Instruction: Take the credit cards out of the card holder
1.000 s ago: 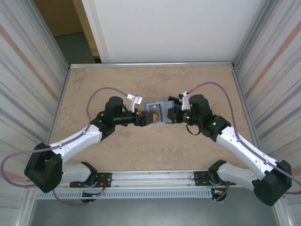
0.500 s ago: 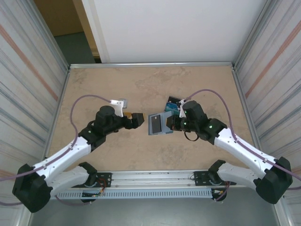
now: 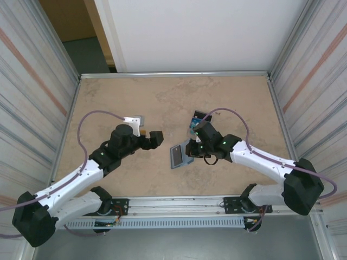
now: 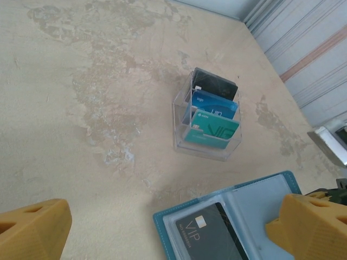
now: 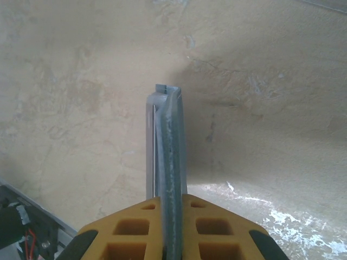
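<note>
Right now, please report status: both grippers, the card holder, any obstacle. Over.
Left gripper open, empty. Right gripper shut on card holder, which lies open. Dark card inside it; three cards in clear stand. No obstacle seen.

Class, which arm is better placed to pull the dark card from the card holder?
Left: the left gripper, jaws open, faces the VIP card; the right gripper is clamped on the card holder.
</note>
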Tool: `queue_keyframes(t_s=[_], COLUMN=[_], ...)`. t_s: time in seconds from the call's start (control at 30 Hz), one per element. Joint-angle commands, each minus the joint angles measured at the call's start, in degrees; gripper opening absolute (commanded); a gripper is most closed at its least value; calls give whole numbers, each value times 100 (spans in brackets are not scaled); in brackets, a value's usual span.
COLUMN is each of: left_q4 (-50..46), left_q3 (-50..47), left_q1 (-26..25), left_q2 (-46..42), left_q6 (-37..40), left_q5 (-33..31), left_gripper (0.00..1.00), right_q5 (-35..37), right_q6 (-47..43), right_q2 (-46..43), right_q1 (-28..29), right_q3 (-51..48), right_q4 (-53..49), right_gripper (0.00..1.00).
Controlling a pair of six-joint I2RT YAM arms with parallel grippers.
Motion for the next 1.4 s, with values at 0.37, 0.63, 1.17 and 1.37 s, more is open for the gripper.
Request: queue_keyframes(t_s=[0.37, 0.63, 1.17, 1.37], left_q4=[218, 227, 190, 123], left_q3=[91, 202, 334, 373], left_q1=[-313, -441, -538, -594], left_q2=[377, 625, 836, 881], left_q6=[349, 434, 558, 682], left_q5=[-363, -489, -693, -779], left_gripper=[99, 99, 99, 99], right_q5=[-481, -561, -27, 373], right_q6=[226, 167, -102, -159], right_q2=[91, 147, -227, -627], right_q1=[-504, -732, -1209, -1455], right_q3=[-578, -855, -1037, -1011], right_q4=[316, 315, -442, -949], right_gripper=[0, 8, 47, 50])
